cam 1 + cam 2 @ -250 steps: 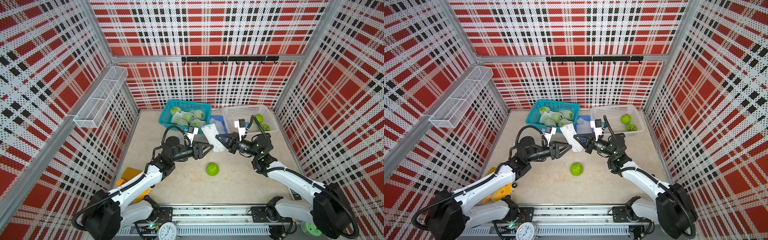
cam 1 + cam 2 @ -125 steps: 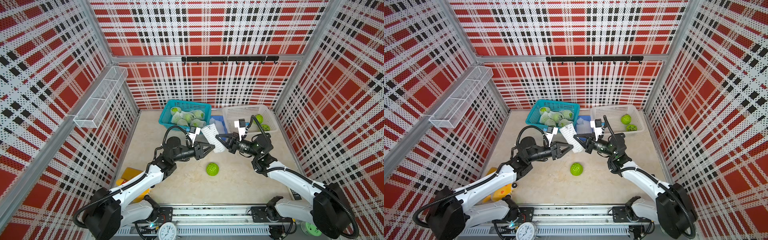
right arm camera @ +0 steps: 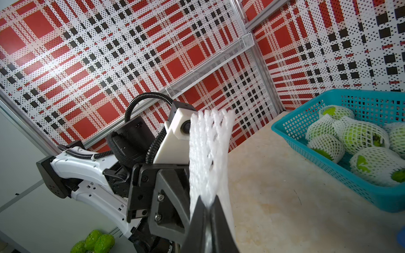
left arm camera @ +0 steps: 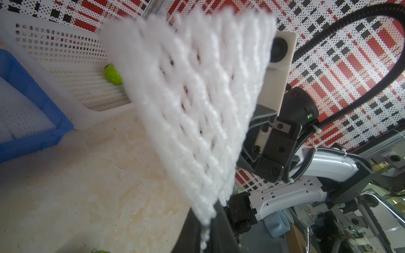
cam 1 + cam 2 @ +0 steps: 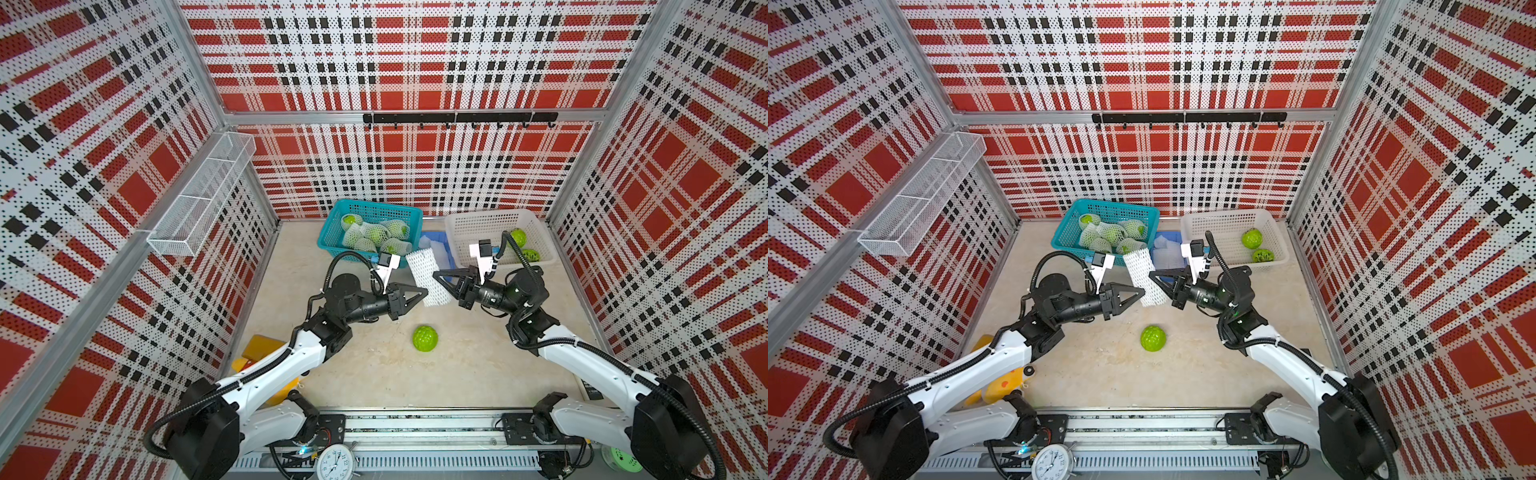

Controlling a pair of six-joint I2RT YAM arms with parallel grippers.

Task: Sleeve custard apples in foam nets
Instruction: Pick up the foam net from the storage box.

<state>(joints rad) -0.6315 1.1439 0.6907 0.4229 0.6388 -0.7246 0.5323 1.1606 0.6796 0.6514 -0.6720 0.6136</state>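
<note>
Both arms meet over mid-table on one foam net (image 5: pixel 428 274), held up off the table (image 5: pixel 374 374).

Left gripper (image 5: pixel 424 291): pressed together on the net's near edge. In the left wrist view the mesh narrows down between its dark fingers (image 4: pixel 190 232).

Right gripper (image 5: pixel 436 275): pinching the same net from the opposite side. In the right wrist view its fingers (image 3: pixel 197 221) are clamped on the mesh edge.

In both top views one bare custard apple (image 5: pixel 425 338) lies on the table nearer me than the net, apart from both grippers.

The teal basket (image 5: pixel 332 232) at the back holds sleeved fruits (image 5: pixel 376 235). The white basket (image 5: pixel 465 224) beside it holds two bare ones (image 5: pixel 518 237).
</note>
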